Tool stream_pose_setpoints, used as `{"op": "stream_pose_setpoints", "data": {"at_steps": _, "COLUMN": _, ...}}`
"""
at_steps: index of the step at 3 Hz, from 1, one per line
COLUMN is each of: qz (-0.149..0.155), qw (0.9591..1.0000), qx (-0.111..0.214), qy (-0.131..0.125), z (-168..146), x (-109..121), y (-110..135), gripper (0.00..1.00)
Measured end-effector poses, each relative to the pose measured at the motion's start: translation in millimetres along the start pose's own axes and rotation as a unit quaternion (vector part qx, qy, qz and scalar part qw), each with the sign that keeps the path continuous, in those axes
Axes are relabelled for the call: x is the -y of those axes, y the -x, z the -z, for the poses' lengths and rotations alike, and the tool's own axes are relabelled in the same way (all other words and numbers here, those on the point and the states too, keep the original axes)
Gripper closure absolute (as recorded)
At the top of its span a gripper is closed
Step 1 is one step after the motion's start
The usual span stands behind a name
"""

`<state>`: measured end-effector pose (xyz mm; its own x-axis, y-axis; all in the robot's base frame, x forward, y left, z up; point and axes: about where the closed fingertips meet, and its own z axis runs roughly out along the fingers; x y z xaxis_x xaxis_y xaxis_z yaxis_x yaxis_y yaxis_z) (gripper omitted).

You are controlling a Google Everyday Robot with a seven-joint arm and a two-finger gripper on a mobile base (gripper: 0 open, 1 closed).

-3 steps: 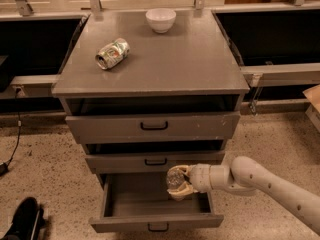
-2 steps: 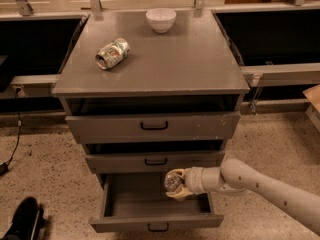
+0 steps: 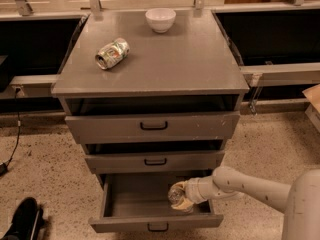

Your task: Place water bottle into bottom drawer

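Observation:
The bottom drawer (image 3: 135,199) of the grey cabinet is pulled open, a shallow tray with a small black handle on its front. My gripper (image 3: 181,198) reaches in from the right, over the drawer's right half, and is shut on the water bottle (image 3: 176,193), a small clear crinkled bottle. The bottle is held low inside the drawer, near its right front corner. I cannot tell whether it touches the drawer floor.
The two upper drawers (image 3: 152,126) are partly open. On the cabinet top lie a crushed green-and-silver can (image 3: 112,53) and a white bowl (image 3: 160,19). A black shoe (image 3: 21,225) is on the floor at lower left. My white arm (image 3: 265,191) crosses from the right.
My gripper has moved down with the bottle, into the open bottom drawer. The drawer, can and bowl have not moved.

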<state>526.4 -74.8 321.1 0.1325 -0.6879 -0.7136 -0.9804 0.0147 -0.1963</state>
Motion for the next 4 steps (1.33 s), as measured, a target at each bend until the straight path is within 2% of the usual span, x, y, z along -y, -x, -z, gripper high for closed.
{"op": "stream_pose_setpoints", "data": {"at_steps": 1, "qz": 0.005, "qw": 0.9998, "qx": 0.003, "qy": 0.021, "z": -16.2, "x": -7.3, "y": -19.6, "gripper": 0.82}}
{"op": "stream_pose_setpoints", "data": {"at_steps": 2, "qz": 0.014, "qw": 0.9990, "qx": 0.030, "qy": 0.030, "z": -29.0, "x": -8.1, "y": -23.6, "gripper": 0.58}}
{"op": "stream_pose_setpoints", "data": {"at_steps": 4, "qz": 0.016, "qw": 0.9989, "qx": 0.032, "qy": 0.031, "z": -29.6, "x": -7.5, "y": -24.1, "gripper": 0.12}}
